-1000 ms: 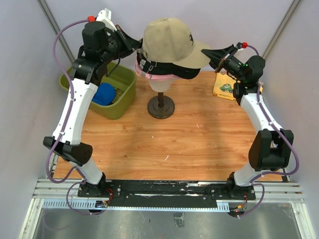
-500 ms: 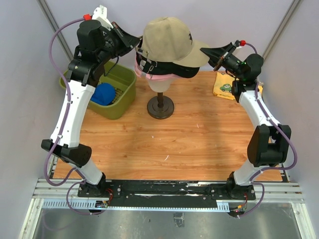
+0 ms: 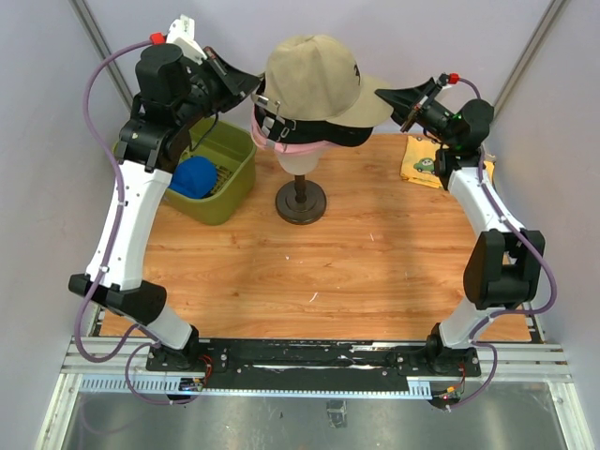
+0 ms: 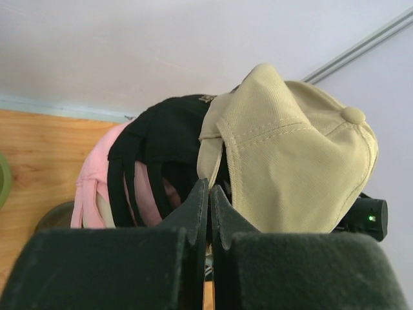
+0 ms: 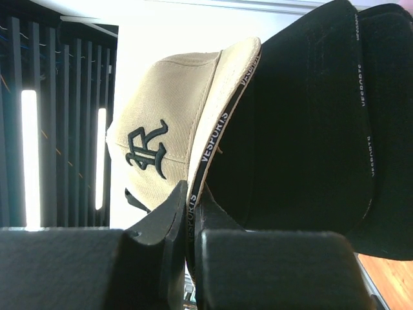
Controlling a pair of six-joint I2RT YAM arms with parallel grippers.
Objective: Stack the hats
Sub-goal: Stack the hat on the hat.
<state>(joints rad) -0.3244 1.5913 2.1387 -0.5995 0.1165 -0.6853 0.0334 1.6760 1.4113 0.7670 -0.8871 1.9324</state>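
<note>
Above the wooden table [image 3: 375,262], left fingers [image 4: 195,208] and right fingers [image 5: 169,210] clenching the beige cap [image 3: 314,80] hold it on the stack.

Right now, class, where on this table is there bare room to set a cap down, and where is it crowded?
Free: the wide tabletop between the mannequin stand and the base rail, and the strip between stand and yellow cloth. Crowded: the green bin back left, and the beige cap stack above.

The near half of the table [image 3: 309,272] lies open. At the far middle, the mannequin stand [image 3: 301,201] with stacked caps [image 3: 314,80] blocks passage. An olive-green bin [image 3: 236,183] sits far left, a yellow cloth [image 3: 421,161] far right.
</note>
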